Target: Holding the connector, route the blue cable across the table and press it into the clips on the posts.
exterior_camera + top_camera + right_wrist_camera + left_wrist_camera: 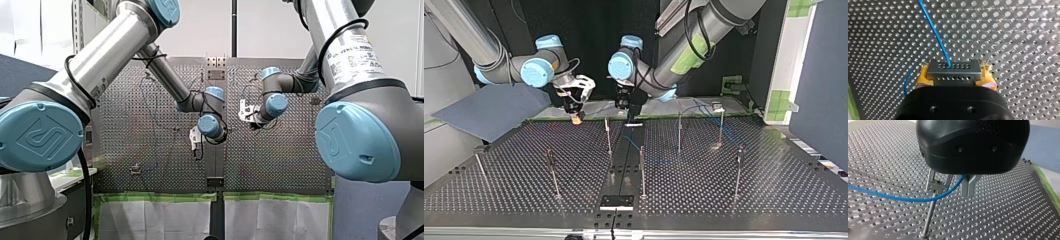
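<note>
Dark holey metal table (749, 200). Thin blue cable (898, 198) between spread fingers of left gripper (954, 190), beside small metal post clip (936, 185). Grey metal connector (954, 71) squeezed in right gripper (954, 76). Push cable down slowly, straight into clip.

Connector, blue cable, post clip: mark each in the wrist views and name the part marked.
connector (953, 70): right wrist view, centre of its grey face.
blue cable (898, 198): left wrist view, its sagging stretch.
post clip (936, 187): left wrist view, the clip's base.

Room light even, from overhead. The perforated table (1023, 30) glints brightly at hole rims in both wrist views. Glare streak along the left arm (107, 50). The connector (953, 71) shows dull sheen. Top view: backdrop dim, dark.
</note>
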Tool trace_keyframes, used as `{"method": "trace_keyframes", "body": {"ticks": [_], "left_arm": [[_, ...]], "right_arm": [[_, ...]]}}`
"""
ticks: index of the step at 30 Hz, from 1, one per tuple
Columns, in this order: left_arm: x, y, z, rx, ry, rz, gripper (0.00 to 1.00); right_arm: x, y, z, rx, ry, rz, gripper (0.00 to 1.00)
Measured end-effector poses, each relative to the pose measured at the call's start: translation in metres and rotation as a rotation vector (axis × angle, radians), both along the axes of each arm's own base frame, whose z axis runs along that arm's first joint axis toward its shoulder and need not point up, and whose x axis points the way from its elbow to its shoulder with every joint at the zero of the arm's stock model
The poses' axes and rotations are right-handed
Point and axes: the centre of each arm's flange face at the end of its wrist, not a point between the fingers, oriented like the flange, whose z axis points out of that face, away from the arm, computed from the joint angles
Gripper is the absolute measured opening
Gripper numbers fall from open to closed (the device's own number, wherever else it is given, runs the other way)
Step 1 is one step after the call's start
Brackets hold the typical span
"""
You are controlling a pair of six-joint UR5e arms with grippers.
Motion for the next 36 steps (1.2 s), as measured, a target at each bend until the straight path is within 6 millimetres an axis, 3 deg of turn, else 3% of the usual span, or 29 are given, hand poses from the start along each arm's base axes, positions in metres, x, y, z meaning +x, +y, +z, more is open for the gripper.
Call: {"method": "trace_keyframes", "body": {"ticks": [11,22,34,35,36], "left_arm": [[0.028,0.003,0.019,-0.028,-0.031,0.007,0.00],[0.056,0.007,0.001,-0.015,-0.008,0.013,0.00],[0.096,0.018,0.032,-0.024,-0.036,0.045,0.00],[0.098,0.019,0.034,-0.021,-0.034,0.047,0.08],[0.098,0.020,0.034,-0.018,-0.031,0.049,0.08]], "right_arm": [[-0.006,-0.011,-0.018,0.011,-0.008,-0.002,0.00],[-0.018,-0.026,-0.016,-0.004,-0.031,-0.011,0.00],[-0.032,-0.044,-0.011,-0.020,-0.042,-0.034,0.00],[-0.033,-0.045,-0.010,-0.021,-0.043,-0.035,0.00],[-0.034,-0.046,-0.010,-0.021,-0.044,-0.036,0.00]]}}
